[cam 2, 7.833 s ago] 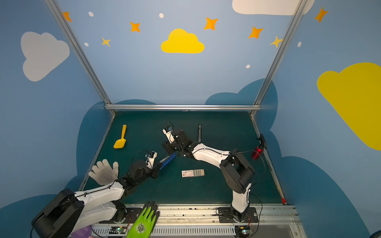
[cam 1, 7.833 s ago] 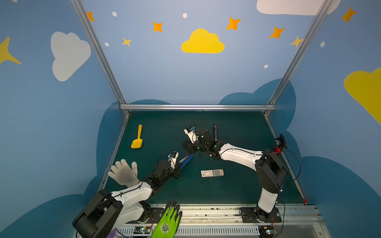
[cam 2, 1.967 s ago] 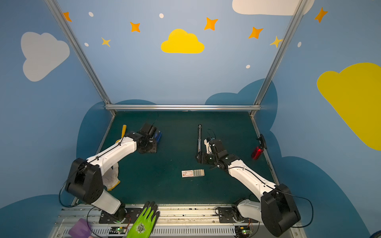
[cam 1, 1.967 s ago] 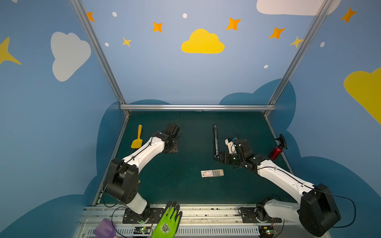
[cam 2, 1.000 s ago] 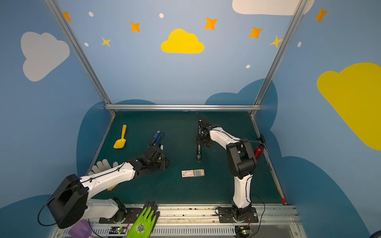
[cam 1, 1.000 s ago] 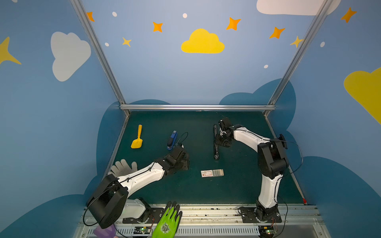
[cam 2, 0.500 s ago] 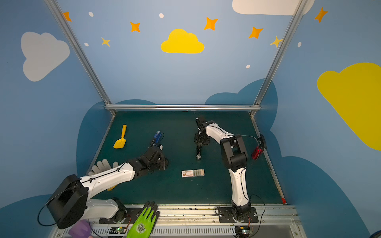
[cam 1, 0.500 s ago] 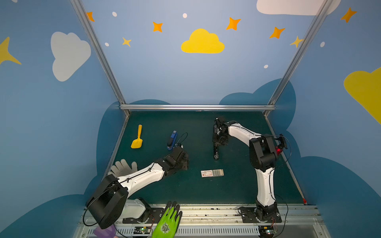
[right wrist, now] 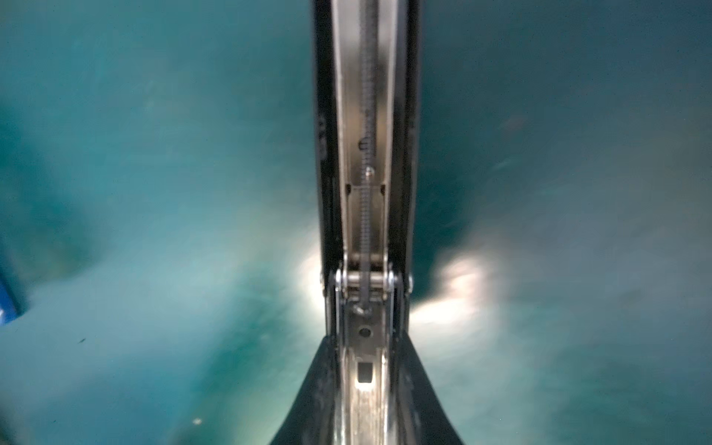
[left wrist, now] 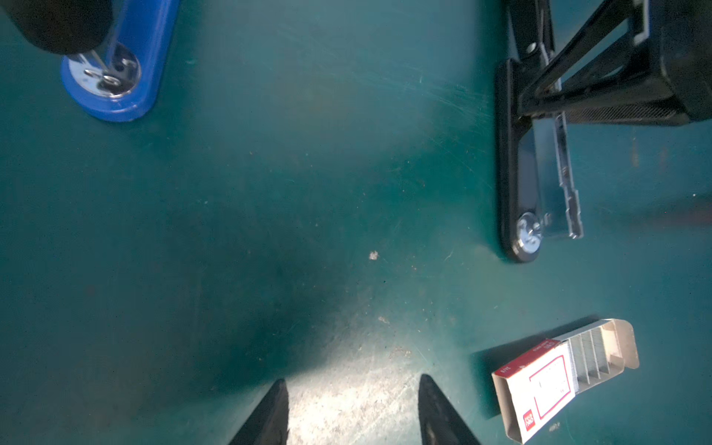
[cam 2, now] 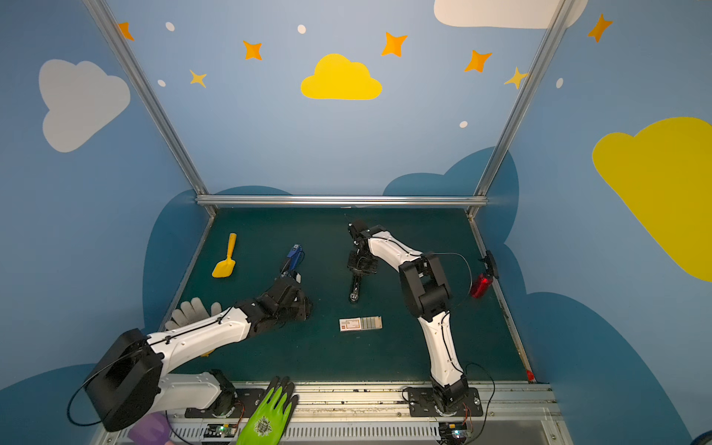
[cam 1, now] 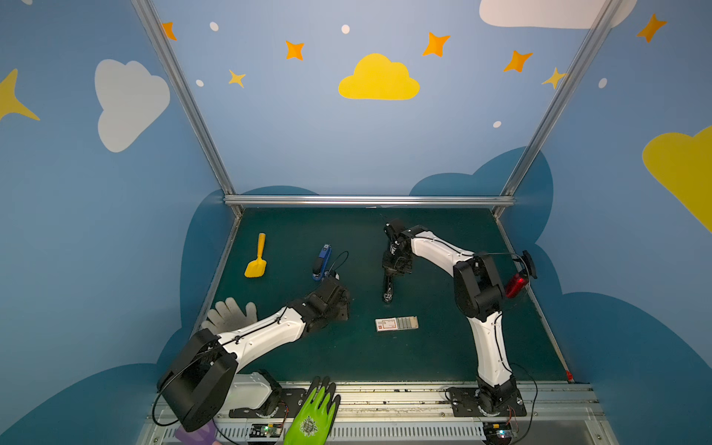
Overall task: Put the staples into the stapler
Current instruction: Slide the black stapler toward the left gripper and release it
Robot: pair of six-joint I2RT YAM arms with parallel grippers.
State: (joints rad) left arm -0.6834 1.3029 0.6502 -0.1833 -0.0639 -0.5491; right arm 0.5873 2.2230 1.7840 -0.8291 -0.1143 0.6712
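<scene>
Stapler (cam 1: 388, 287), black and folded open, is clamped in the right claw (cam 1: 397, 266), long axis front-to-back, anvil end toward the staples box (cam 1: 397, 323) lying crosswise on the surface (cam 1: 443, 346), open end rightward, left claw (cam 1: 341, 304) apart nearby.

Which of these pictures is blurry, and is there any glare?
Right wrist view: the mat is blurred, with glare patches beside the sharper black stapler. Left wrist view: sharp, a bright patch at the left hand. Both top views: sharp.

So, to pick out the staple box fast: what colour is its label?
Red edging on the white staple box; clearest in the left wrist view.
</scene>
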